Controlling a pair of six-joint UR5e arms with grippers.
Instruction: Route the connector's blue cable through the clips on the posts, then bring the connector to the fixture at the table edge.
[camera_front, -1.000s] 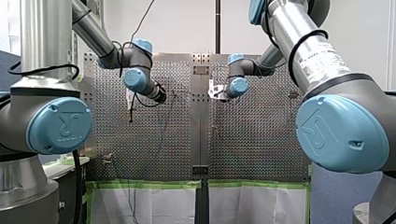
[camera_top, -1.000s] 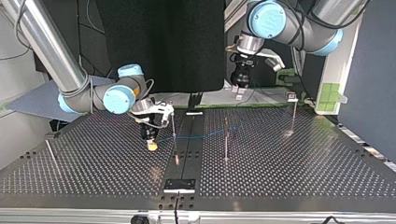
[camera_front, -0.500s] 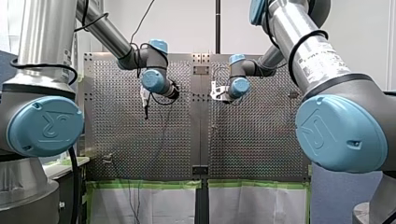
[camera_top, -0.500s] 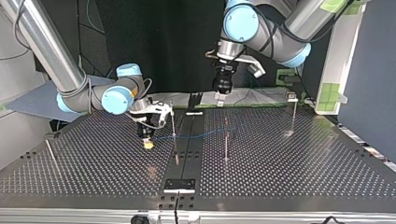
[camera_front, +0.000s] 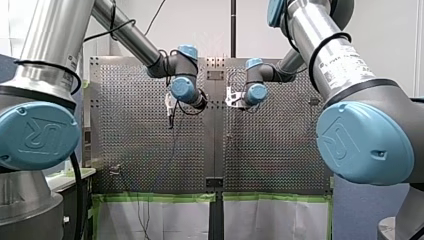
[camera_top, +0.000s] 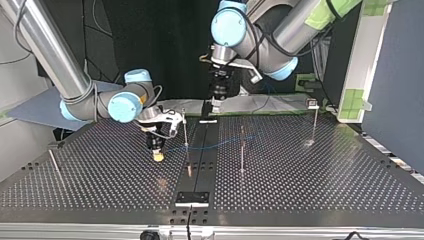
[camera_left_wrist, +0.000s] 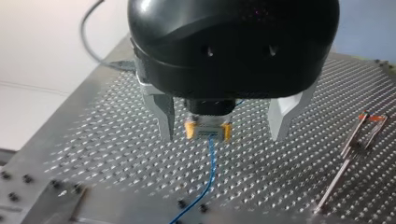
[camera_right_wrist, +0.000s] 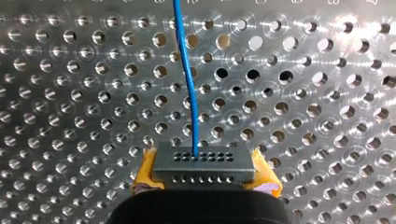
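In the right wrist view my right gripper (camera_right_wrist: 204, 181) is shut on the grey connector (camera_right_wrist: 203, 164), which sits between its yellow pads (camera_right_wrist: 144, 176). The blue cable (camera_right_wrist: 187, 84) runs from the connector straight ahead over the perforated plate. In the top view my right gripper (camera_top: 158, 155) hangs low over the table beside a thin post (camera_top: 185, 129). From there the blue cable (camera_top: 220, 142) trails toward a second post (camera_top: 242, 152). My left gripper (camera_top: 216, 101) hovers high over the far edge. Its metal fingers (camera_left_wrist: 164, 116) stand open and empty, looking down on the connector (camera_left_wrist: 208, 131).
A third post (camera_top: 314, 124) stands at the top view's right, and a leaning pin (camera_top: 54, 162) at its left. A black plate (camera_top: 192, 198) sits on the centre rail near the front edge. A post with a forked clip stands at the right of my left gripper's view.
My left arm has swung toward the table's middle, leftward in the top view, and now hangs beyond the right gripper. The right gripper has shifted only slightly, still holding the connector.
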